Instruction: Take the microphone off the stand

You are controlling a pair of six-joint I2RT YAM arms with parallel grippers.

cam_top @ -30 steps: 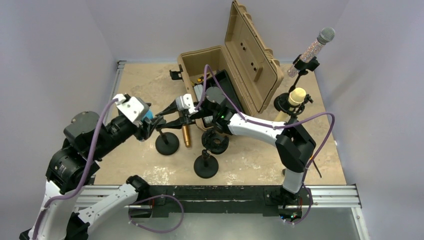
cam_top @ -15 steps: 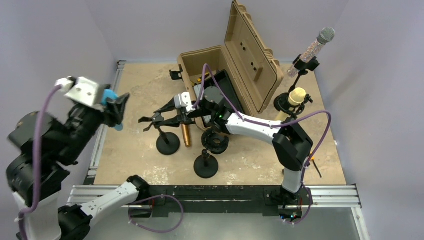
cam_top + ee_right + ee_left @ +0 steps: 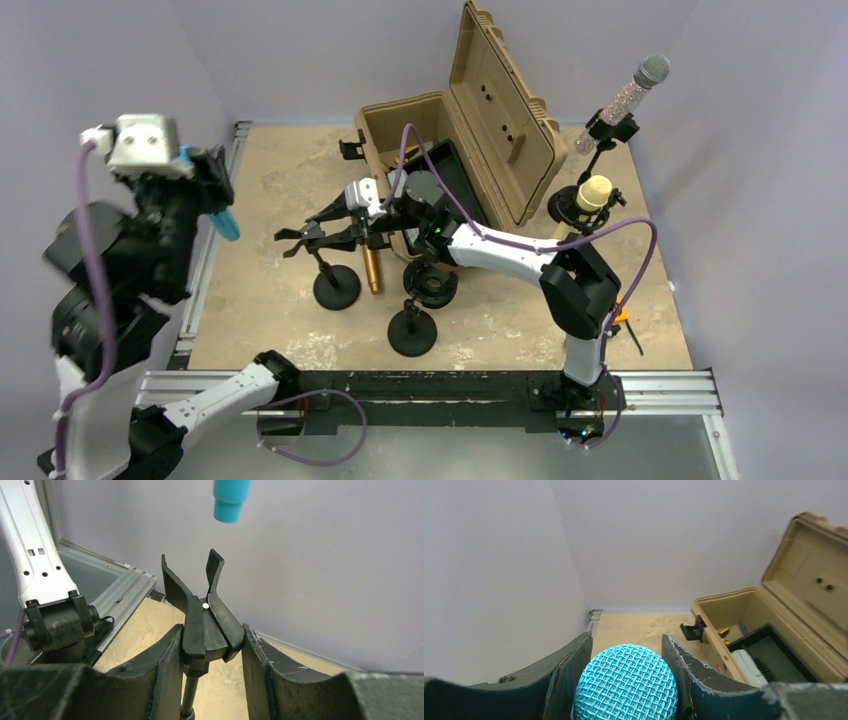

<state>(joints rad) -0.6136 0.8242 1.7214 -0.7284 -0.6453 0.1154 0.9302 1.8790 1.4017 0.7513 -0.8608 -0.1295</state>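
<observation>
Since the blue microphone [image 3: 626,685] hangs clear of the clip [image 3: 200,620], gripped by its head in the closed left pincer [image 3: 626,647] high beside the side wall [image 3: 489,580], the removal looks all but done. The next move, I judge, is to bring it inward and down onto bare worktop [image 3: 270,180]. With the wall close, free room lies rightward only. Farther in, the right pincer [image 3: 209,642] is clamped on the empty clip, steadying the stand [image 3: 335,287]. Beyond sits an open case [image 3: 480,110].

My left arm is raised high and far left, gripper [image 3: 626,692] clamped on the microphone [image 3: 624,675]; my right arm stretches leftward, gripper [image 3: 210,637] pinching the stand clip [image 3: 220,616]
</observation>
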